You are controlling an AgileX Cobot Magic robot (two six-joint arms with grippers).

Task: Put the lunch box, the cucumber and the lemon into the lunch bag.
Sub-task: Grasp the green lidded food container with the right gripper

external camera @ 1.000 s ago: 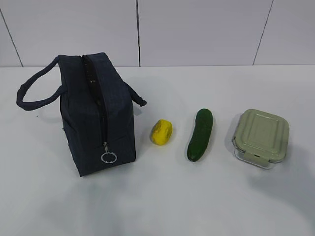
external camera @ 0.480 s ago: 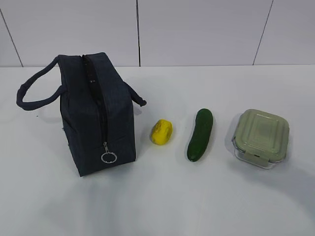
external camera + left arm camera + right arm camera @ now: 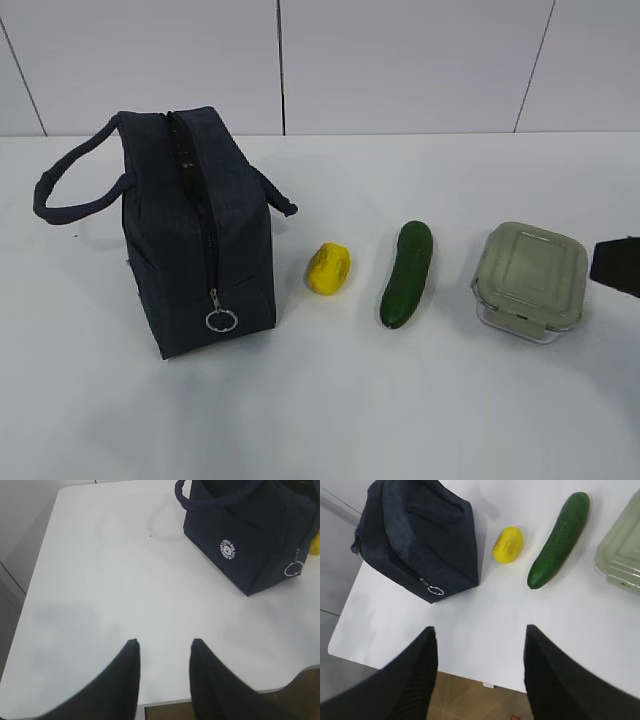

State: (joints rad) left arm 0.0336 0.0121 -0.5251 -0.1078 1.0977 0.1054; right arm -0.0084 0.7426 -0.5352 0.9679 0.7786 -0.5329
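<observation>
The navy lunch bag (image 3: pixel 195 235) stands at the left of the white table, zipper open, its ring pull (image 3: pixel 221 320) hanging at the front. The yellow lemon (image 3: pixel 328 268), the dark green cucumber (image 3: pixel 407 273) and the green-lidded glass lunch box (image 3: pixel 529 279) lie in a row to its right. My right gripper (image 3: pixel 480 630) is open and empty above the table's front edge; its dark tip shows at the right edge of the exterior view (image 3: pixel 618 265), beside the lunch box. My left gripper (image 3: pixel 162 642) is open and empty over bare table, left of the bag (image 3: pixel 250 535).
The table's front edge (image 3: pixel 485 682) runs under the right gripper, with brown floor below. The table's left edge (image 3: pixel 37 570) shows in the left wrist view. A white panelled wall (image 3: pixel 400 60) stands behind the table.
A dark part of the right arm has come into the exterior view at the right edge, next to the lunch box. The objects have not moved.
</observation>
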